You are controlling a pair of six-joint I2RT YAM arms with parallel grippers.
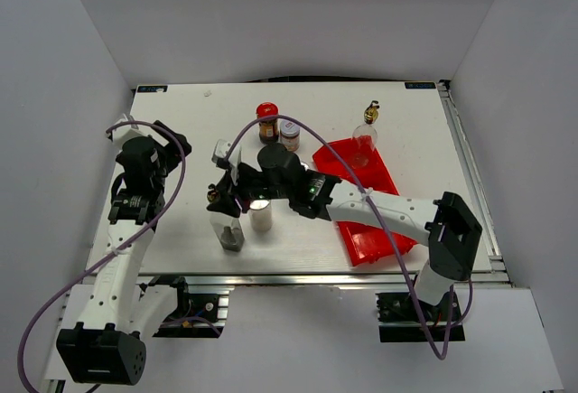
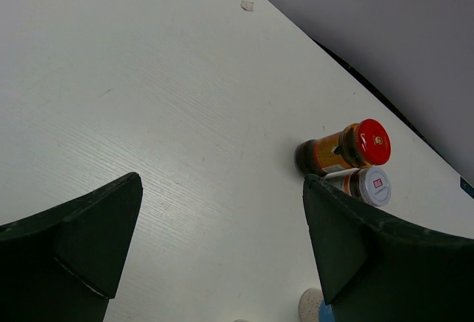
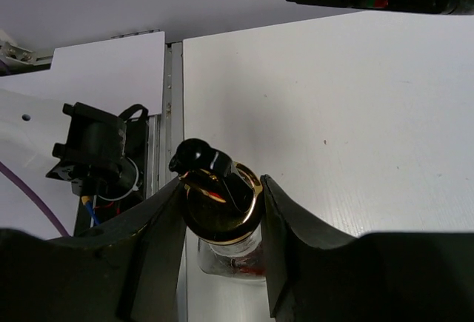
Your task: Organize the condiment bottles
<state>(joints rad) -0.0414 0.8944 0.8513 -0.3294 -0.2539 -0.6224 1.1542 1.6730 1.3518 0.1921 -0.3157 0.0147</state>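
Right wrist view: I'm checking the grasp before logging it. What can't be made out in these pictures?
Right wrist: the right gripper fingers hide the glass bottle below its gold stopper; lifted or standing, cannot tell.
Top external: the right arm covers part of that bottle.
Left wrist: a finger of the open left gripper hides part of the grey-lidded jar; its lid print is too small to read.

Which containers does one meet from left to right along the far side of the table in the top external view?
Red-lidded dark jar → grey-lidded small jar → clear glass bottle with gold stopper.
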